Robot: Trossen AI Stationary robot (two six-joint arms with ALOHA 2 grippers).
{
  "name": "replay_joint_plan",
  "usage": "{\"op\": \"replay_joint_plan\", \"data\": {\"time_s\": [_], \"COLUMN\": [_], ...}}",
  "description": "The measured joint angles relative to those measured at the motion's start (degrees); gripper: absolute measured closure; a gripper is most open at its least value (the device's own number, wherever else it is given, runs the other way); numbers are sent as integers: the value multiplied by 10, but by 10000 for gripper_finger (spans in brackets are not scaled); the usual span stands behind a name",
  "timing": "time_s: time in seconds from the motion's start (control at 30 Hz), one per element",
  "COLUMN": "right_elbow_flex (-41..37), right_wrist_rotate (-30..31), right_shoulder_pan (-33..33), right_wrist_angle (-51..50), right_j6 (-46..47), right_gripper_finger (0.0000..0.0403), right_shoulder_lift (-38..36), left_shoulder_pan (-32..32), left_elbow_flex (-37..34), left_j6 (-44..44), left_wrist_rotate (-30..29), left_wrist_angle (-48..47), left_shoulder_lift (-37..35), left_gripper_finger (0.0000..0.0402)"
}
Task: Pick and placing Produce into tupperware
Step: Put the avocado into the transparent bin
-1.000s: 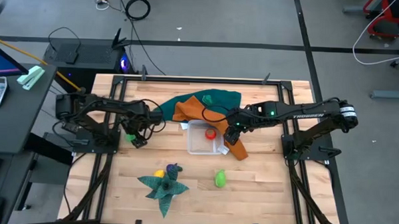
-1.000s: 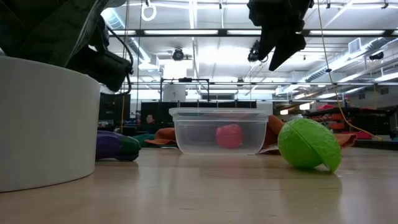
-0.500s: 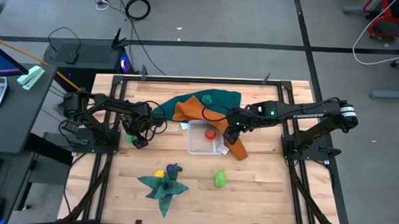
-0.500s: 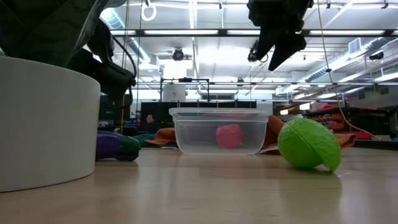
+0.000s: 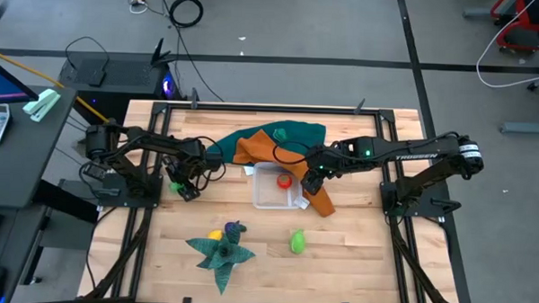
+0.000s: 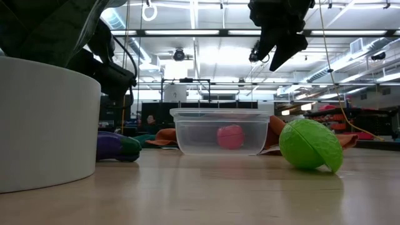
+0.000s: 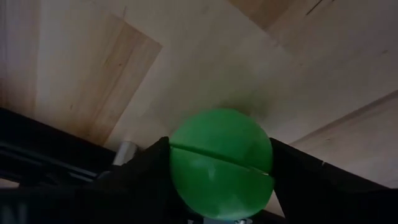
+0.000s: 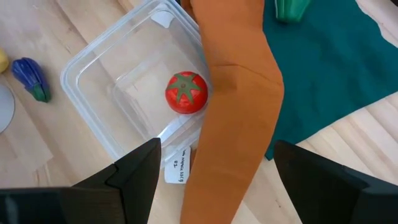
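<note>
The clear tupperware (image 5: 275, 189) stands mid-table with a red toy tomato (image 8: 186, 92) inside. My left gripper (image 5: 182, 186) is near the table's left side, shut on a green round toy fruit (image 7: 219, 143). My right gripper (image 8: 227, 186) is open and hangs high over the tupperware's right end (image 6: 278, 37). On the near part of the table lie a light green fruit (image 5: 296, 241), a yellow piece (image 5: 214, 234) and a purple one (image 5: 235, 229). My left gripper pinches the green round fruit between its two fingers (image 7: 146, 168), one on each opposite side of it (image 7: 180, 155). The fingers point down at the table from above. The gripper (image 6: 111, 69) is close to the table top; the fruit is hidden in the low view.
A long orange cloth (image 5: 320, 200) runs along the tupperware's right side, over a teal cloth (image 5: 293, 132) toward the far edge. A star-shaped dark green plant stands beside the yellow and purple pieces. A white round object (image 6: 44, 125) stands close to the low camera.
My left arm changed its pose in the first half second: its gripper moved slightly down in the low view. The arm has kept still since then, but its gripper has just shut on the green fruit. The right arm and the produce have not moved.
</note>
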Motion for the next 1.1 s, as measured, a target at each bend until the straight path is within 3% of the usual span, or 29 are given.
{"op": "replay_joint_plan", "data": {"time_s": [0.27,0.47,0.77,1.1], "right_elbow_flex": [0,0,0,0], "right_wrist_rotate": [0,0,0,9], "right_shoulder_pan": [0,0,0,0], "right_wrist_angle": [0,0,0,-45], "right_j6": [0,0,0,1], "right_gripper_finger": [129,129,129,129], "right_shoulder_lift": [0,0,0,-20], "left_shoulder_pan": [0,2,18,23], "left_elbow_flex": [2,47,215,409], "left_j6": [1,13,30,46], "left_wrist_rotate": [-1,-6,-35,-16], "left_wrist_angle": [-8,-29,-83,-116], "left_shoulder_lift": [0,-7,-9,-10], "left_gripper_finger": [143,157,150,147]}}
